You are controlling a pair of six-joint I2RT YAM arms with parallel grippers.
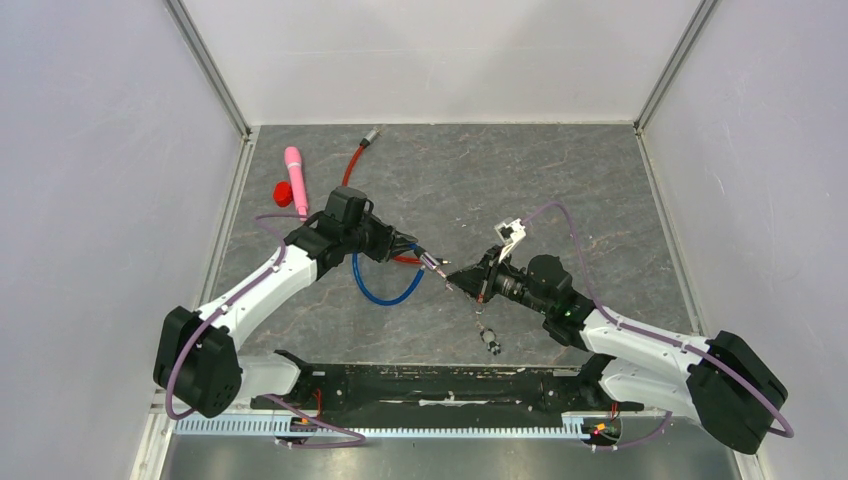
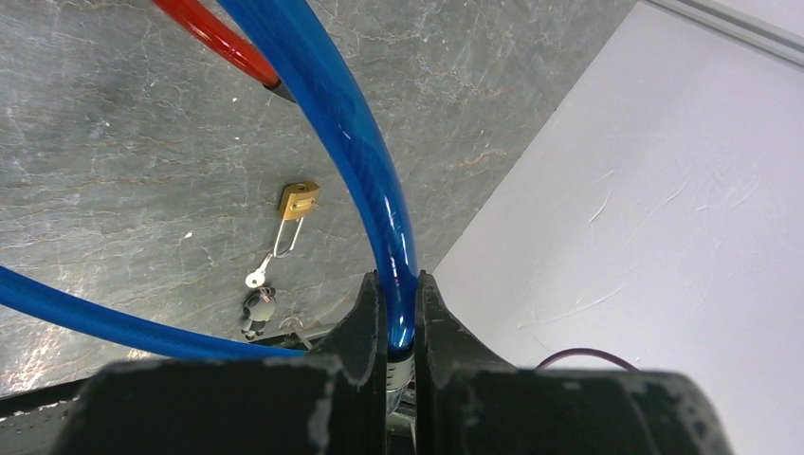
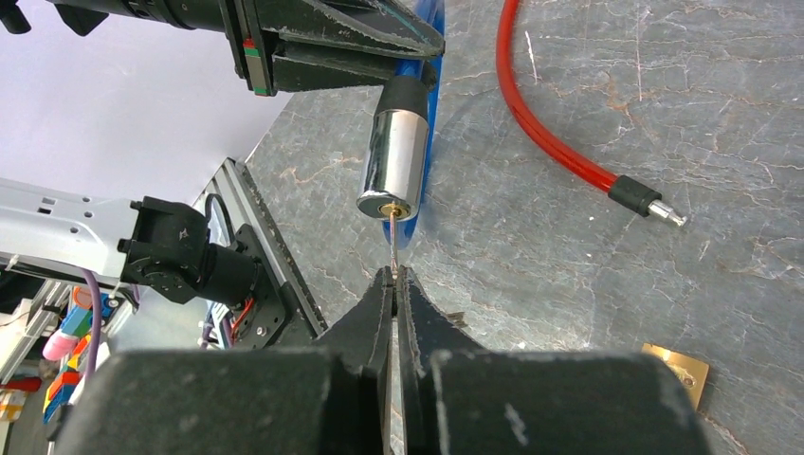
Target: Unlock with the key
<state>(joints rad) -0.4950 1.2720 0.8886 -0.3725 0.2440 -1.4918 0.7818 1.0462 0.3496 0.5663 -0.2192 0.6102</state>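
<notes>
The lock is a chrome cylinder (image 3: 393,161) on the end of a blue cable (image 2: 365,142). My left gripper (image 2: 398,284) is shut on the blue cable just behind the cylinder and holds it above the table. In the top view this gripper (image 1: 412,248) points right, and the cable loop (image 1: 385,292) hangs below it. My right gripper (image 3: 394,275) is shut on a thin key (image 3: 392,232). The key's tip sits at the keyhole in the cylinder's end face. From above, the right gripper (image 1: 457,279) meets the cylinder (image 1: 431,263) tip to tip.
A red cable (image 1: 350,165) with a metal plug (image 3: 664,210) lies behind the left arm. A pink tube (image 1: 295,178) and a red piece (image 1: 284,192) lie at the back left. A brass padlock (image 2: 298,199) with a spare key (image 2: 254,278) and a black charm (image 2: 256,313) lies near the front.
</notes>
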